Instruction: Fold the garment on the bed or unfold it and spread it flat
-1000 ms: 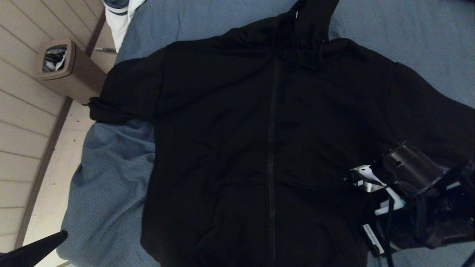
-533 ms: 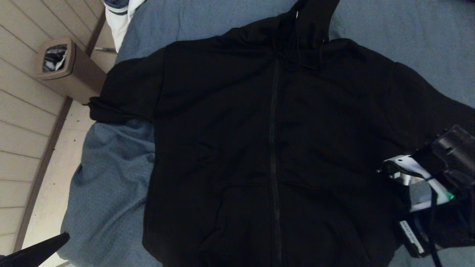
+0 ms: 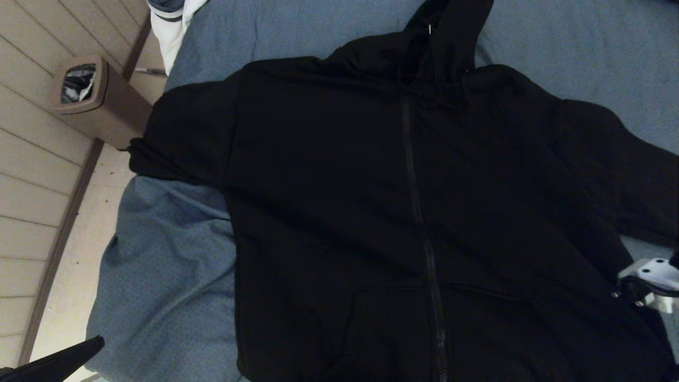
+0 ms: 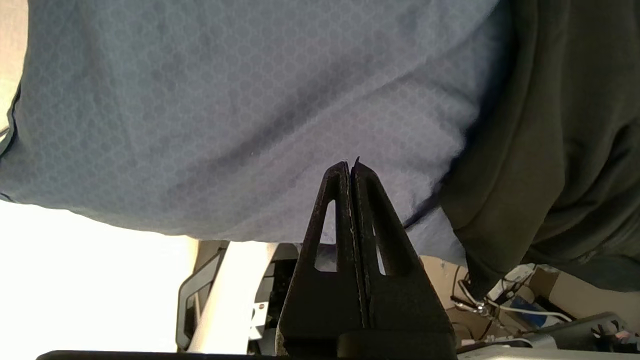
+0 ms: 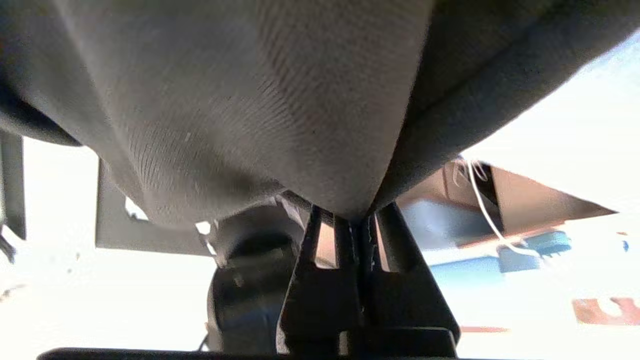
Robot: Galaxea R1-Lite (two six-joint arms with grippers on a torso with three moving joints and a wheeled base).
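The garment [image 3: 371, 201], a black zip-front hoodie, lies front up across the bed [image 3: 159, 276], hood toward the far side. Its left sleeve drapes over the bed's left edge. My right gripper [image 5: 356, 220] is shut on a pinch of the garment's [image 5: 260, 100] fabric at its near right side; only that arm's pale wrist [image 3: 650, 281] shows at the head view's right edge. My left gripper [image 4: 350, 162] is shut and holds nothing. It hangs by the bed's near left corner, apart from the garment's hem [image 4: 560, 150], with only its dark tip [image 3: 79, 350] showing in the head view.
A brown waste bin [image 3: 90, 101] stands on the plank floor [image 3: 32, 175] left of the bed. A white and navy duvet [image 3: 172, 21] hangs at the far left corner. Cables [image 4: 500, 305] lie below the bed's near edge.
My right gripper has moved right and toward the near edge, pulling the garment's lower right with it. The zipper line has shifted right. The left arm has stayed put.
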